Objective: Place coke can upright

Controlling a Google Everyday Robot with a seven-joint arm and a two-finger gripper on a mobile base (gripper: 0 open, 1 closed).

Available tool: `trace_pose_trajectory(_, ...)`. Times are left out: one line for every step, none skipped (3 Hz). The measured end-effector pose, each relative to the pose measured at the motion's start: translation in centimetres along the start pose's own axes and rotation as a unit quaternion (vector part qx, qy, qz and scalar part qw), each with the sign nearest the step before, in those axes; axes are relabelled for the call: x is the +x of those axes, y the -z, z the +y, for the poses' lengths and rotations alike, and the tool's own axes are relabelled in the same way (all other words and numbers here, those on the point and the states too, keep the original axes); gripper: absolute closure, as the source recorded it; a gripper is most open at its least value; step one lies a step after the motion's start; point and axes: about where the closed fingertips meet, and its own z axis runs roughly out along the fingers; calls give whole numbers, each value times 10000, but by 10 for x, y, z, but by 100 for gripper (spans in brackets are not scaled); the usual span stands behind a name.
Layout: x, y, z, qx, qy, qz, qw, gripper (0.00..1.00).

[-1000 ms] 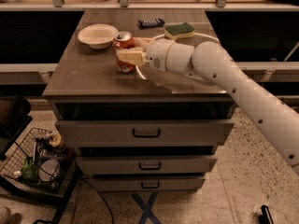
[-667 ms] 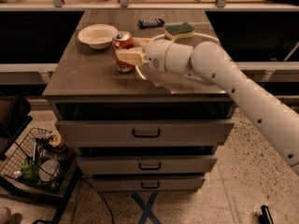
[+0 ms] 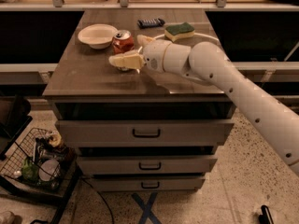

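Observation:
The coke can [image 3: 122, 43] stands upright on the wooden cabinet top [image 3: 93, 78], just right of the white bowl [image 3: 97, 35]; its silver top faces up. My gripper [image 3: 133, 51] reaches in from the right at the can. It is open, with the near finger [image 3: 125, 61] in front of the can's lower middle and the far finger [image 3: 142, 40] beside its right edge. The near finger hides the can's lower middle. I cannot tell if the fingers still touch it.
A green sponge [image 3: 180, 30] and a dark flat packet [image 3: 151, 22] lie at the back of the top. The cabinet has drawers [image 3: 145, 133] below. A wire basket with clutter [image 3: 39, 160] sits on the floor at left.
The near finger has swung open, away from the can, and slid toward the front edge. The can stays upright in the same spot.

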Motion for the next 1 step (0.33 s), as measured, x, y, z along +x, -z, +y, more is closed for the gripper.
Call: trace_pose_trajectory(0, 0, 0, -1, 0, 0, 10000, 0)
